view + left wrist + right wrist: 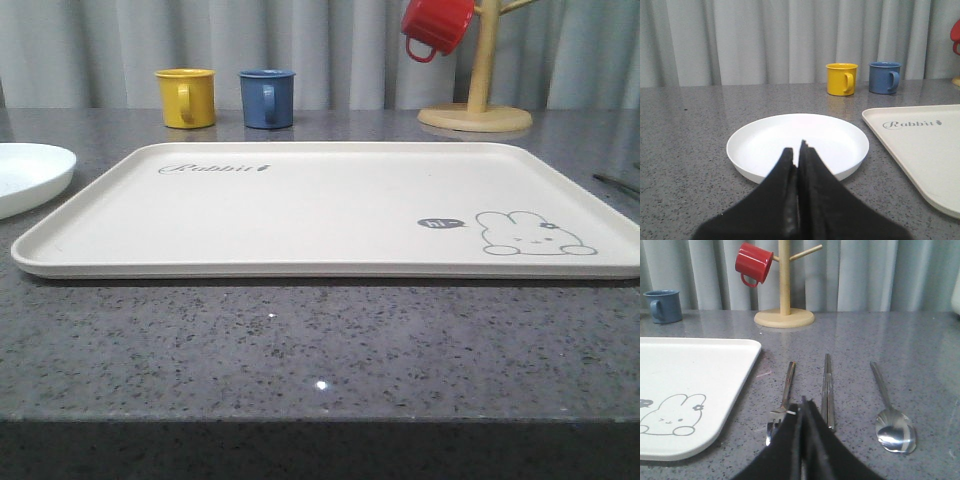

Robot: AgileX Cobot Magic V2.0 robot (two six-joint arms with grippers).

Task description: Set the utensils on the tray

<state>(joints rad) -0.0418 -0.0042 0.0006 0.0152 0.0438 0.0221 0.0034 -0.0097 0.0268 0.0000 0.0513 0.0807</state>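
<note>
The cream tray [300,210] with its rabbit drawing lies bare across the middle of the grey counter; it also shows as tray [685,385] and tray [925,150]. To the right of it, three silver utensils lie side by side on the counter: a fork [782,400], a pair of chopsticks [828,387] and a spoon [891,417]. My right gripper [802,407] is shut and empty, hovering just short of the fork's head and the chopsticks' near ends. My left gripper [798,149] is shut and empty, in front of the white plate.
A round white plate [797,142] sits left of the tray. Yellow mug [186,97] and blue mug [267,98] stand behind the tray. A wooden mug tree [478,100] with a red mug [435,25] stands at the back right. Grey curtains close off the back.
</note>
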